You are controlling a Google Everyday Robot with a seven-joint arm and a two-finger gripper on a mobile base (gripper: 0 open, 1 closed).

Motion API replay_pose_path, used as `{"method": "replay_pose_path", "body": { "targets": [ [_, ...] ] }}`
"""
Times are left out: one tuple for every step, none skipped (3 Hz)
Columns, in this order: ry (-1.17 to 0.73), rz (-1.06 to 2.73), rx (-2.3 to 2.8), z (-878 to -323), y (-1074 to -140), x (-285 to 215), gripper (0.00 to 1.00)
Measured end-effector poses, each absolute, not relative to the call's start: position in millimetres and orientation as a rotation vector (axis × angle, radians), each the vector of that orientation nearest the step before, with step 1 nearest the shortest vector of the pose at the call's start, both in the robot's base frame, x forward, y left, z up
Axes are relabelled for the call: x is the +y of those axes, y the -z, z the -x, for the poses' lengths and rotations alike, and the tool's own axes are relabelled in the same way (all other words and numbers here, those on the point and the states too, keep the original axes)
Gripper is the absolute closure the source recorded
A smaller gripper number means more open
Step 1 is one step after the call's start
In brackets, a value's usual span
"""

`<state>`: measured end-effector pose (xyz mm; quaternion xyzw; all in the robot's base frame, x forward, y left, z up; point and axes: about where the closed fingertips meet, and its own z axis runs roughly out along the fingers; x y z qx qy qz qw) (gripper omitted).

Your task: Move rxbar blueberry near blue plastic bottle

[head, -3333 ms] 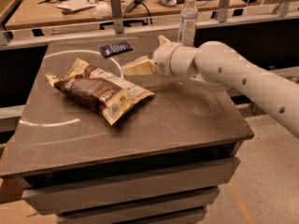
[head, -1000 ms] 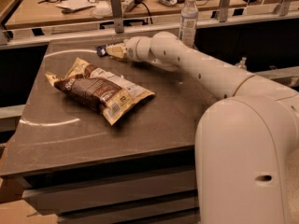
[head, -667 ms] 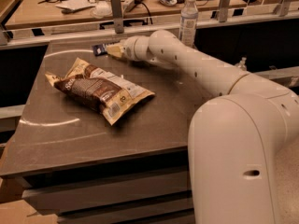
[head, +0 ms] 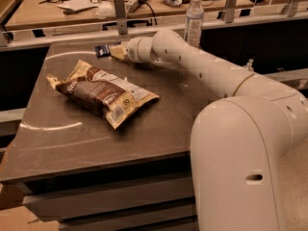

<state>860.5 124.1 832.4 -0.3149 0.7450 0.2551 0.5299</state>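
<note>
The rxbar blueberry (head: pixel 100 49), a small dark navy wrapper, lies flat at the far edge of the grey table (head: pixel 57 143), left of centre. My gripper (head: pixel 115 51) is right at the bar's right end and covers that end; only the bar's left part shows. The blue plastic bottle (head: pixel 194 17), tall and slim with a white cap, stands upright at the far edge to the right, behind my forearm (head: pixel 202 66). The bar is well to the left of the bottle.
A large brown-and-cream chip bag (head: pixel 101 93) lies on the left-middle of the table. A metal rail with posts (head: pixel 120 12) runs behind the far edge, with a cluttered desk beyond. My arm's bulky base (head: pixel 240 162) fills the right foreground.
The arm has swung from the table's middle to the far edge and brought the gripper onto the bar. Over the last second gripper and bar have barely shifted.
</note>
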Motion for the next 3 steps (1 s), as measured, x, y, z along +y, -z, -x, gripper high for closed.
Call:
{"method": "replay_pose_path", "body": {
  "targets": [
    [-0.609,0.752,1.778,-860.4,-833.1,124.0,1.00],
    [-0.609,0.752,1.779,-860.4,-833.8,124.0,1.00],
    [-0.609,0.752,1.779,-860.4,-834.3,124.0,1.00]
  ]
}}
